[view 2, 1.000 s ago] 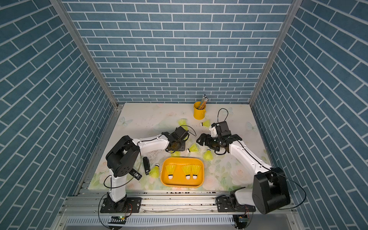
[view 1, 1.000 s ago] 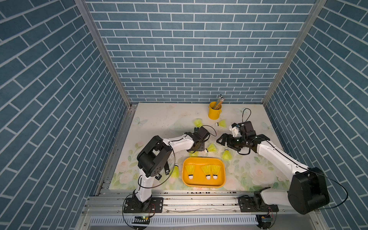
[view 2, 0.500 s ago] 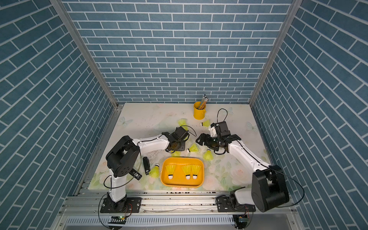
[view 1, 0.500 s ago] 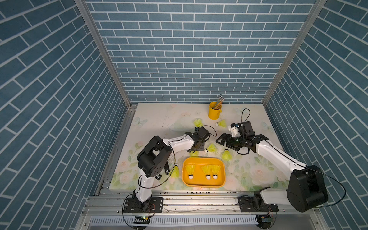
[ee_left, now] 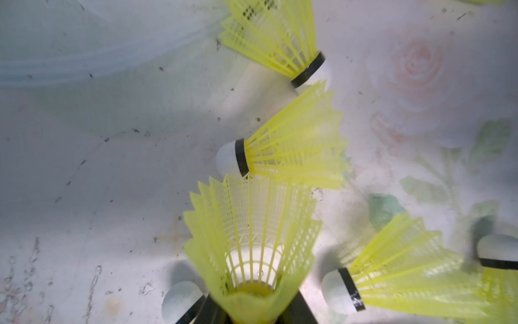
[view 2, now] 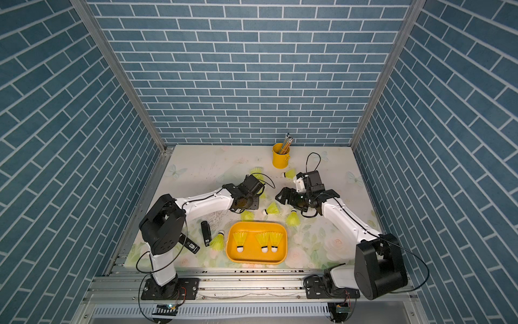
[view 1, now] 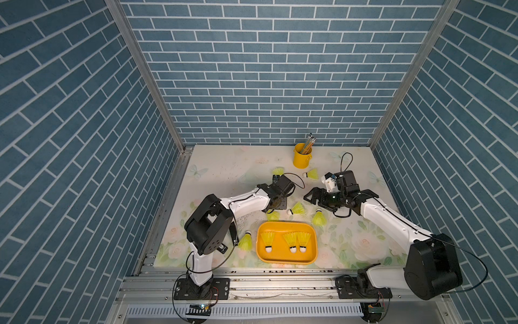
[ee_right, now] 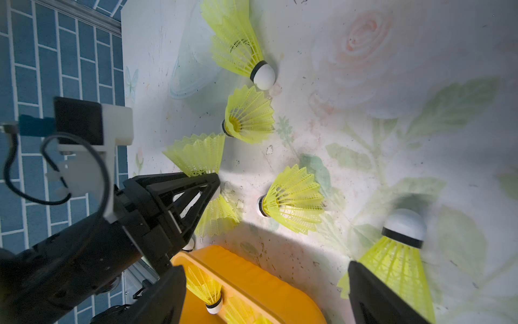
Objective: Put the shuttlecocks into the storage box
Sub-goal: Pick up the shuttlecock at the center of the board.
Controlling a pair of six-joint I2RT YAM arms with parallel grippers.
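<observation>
Three shuttlecocks (view 1: 291,242) lie in the storage box (view 1: 286,261) at the near edge, side by side with white tips toward the front rail. That is the finished share of the job. Just beside the box's left wall a lone shuttlecock (view 1: 246,241) rests on the floral tabletop (view 1: 213,174).

Just past the box's far wall is a cluster lying on their sides: a half-hidden shuttlecock (view 1: 273,215) under the left arm, a middle shuttlecock (view 1: 297,209), and an outer shuttlecock (view 1: 319,219) near the right arm. Among them the left end effector (ee_right: 213,182) is pinched narrow on a held shuttlecock (ee_left: 252,238), gripping its narrow end so the skirt fans out past the fingertips (the left wrist view looks straight into that open skirt). Whether it is clear of the tabletop I cannot tell; it is not yet over the box. The right end effector (view 1: 311,200) stands wide and empty, pointed at the same cluster, with the outer shuttlecock just beside one finger in the right wrist view.

Farther back, a tucked shuttlecock (ee_right: 249,115) sits beneath the left wrist, and two far shuttlecocks (view 1: 312,174) lie near the yellow pencil cup (view 1: 302,159).

By my count that is three stored, one in hand and seven left on the tabletop — roughly a quarter done, with the far pair the longest reach.
</observation>
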